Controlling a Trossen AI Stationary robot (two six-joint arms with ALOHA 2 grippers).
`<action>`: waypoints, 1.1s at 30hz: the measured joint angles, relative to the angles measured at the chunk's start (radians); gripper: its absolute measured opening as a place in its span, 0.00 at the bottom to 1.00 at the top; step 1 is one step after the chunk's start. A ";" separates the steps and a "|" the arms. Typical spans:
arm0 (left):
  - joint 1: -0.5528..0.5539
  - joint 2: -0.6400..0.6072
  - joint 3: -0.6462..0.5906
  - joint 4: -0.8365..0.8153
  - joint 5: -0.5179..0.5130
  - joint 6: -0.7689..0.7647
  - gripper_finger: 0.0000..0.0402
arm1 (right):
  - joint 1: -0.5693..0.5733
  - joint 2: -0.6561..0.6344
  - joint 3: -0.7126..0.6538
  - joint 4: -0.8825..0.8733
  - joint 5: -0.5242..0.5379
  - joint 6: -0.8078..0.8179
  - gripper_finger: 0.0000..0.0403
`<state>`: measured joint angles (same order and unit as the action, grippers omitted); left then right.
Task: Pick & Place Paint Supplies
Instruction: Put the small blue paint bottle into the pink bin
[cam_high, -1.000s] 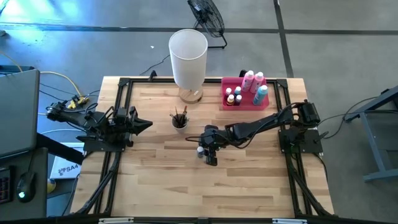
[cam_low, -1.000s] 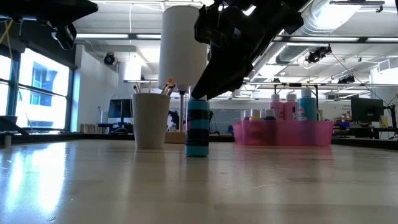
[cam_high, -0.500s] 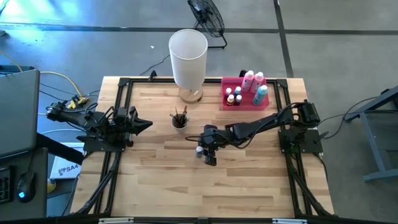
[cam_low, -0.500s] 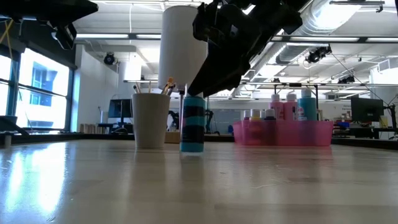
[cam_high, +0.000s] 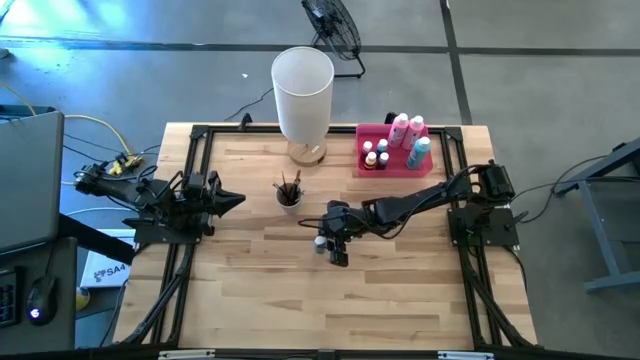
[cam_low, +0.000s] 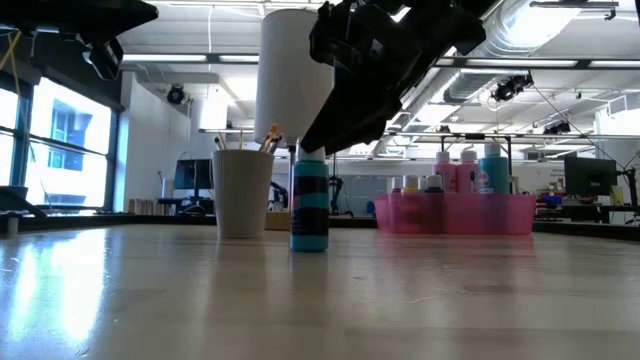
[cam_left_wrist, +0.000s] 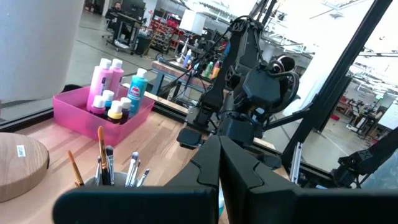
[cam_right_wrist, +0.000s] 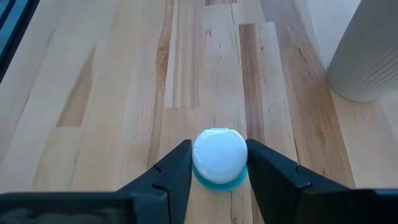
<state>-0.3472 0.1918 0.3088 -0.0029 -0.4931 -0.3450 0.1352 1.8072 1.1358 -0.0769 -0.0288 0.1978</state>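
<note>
While the left arm waits at the left edge of the light wooden slatted worktop, its left pincer pointing inward with both dark fingers pressed together, the right arm reaches from the right side toward the middle of the worktop. There the right pincer is clamped on a teal plastic paint bottle with dark bands and a rounded white cap; in the right wrist view the two fingers press against either side of that white cap. In the low view the bottle stands upright with its base on or just at the wood; whether it is fully resting there cannot be told. Just beside it, toward the far edge of the worktop, stands a small white cup holding several thin dark-handled paintbrushes with their bristles up. Behind the cup a tall white cylinder on a round wooden base rises near the far edge. To the right of that, at the far right corner, a pink rectangular plastic tray holds more paint supplies: two taller pink bottles, another teal bottle and a few tiny bottles with white caps. The tray is well apart from the gripped bottle.
</note>
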 joint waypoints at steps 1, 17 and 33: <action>0.000 0.000 0.000 0.000 0.000 0.000 0.00 | 0.000 0.000 0.000 0.000 -0.002 -0.004 0.36; 0.000 0.000 0.000 -0.004 0.001 0.000 0.00 | 0.000 0.000 0.000 0.003 -0.023 -0.040 0.47; 0.000 0.000 0.000 -0.030 0.002 0.000 0.00 | 0.000 0.000 0.000 0.007 -0.021 -0.046 0.30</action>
<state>-0.3473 0.1917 0.3085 -0.0330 -0.4915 -0.3450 0.1352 1.8072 1.1358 -0.0695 -0.0501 0.1523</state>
